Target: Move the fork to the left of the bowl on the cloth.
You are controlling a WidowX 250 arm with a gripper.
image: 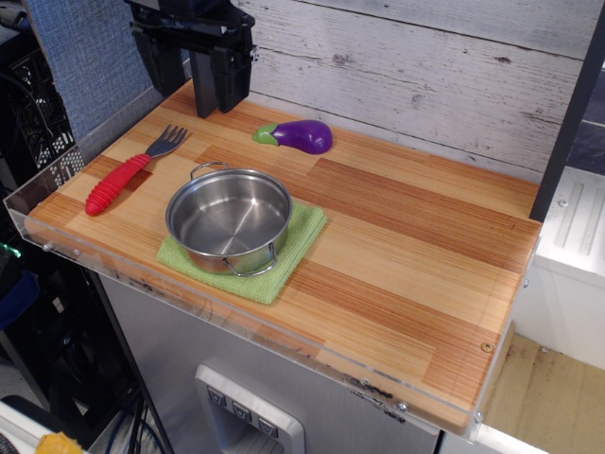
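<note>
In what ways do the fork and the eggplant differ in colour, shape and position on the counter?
The fork has a ribbed red handle and grey tines; the eggplant is glossy purple with a green cap. The fork is long and slim, the eggplant short and plump. The fork lies diagonally, left of the steel pot; the eggplant lies behind the pot, near the back wall. Both rest on bare wood, touching nothing else.
</note>
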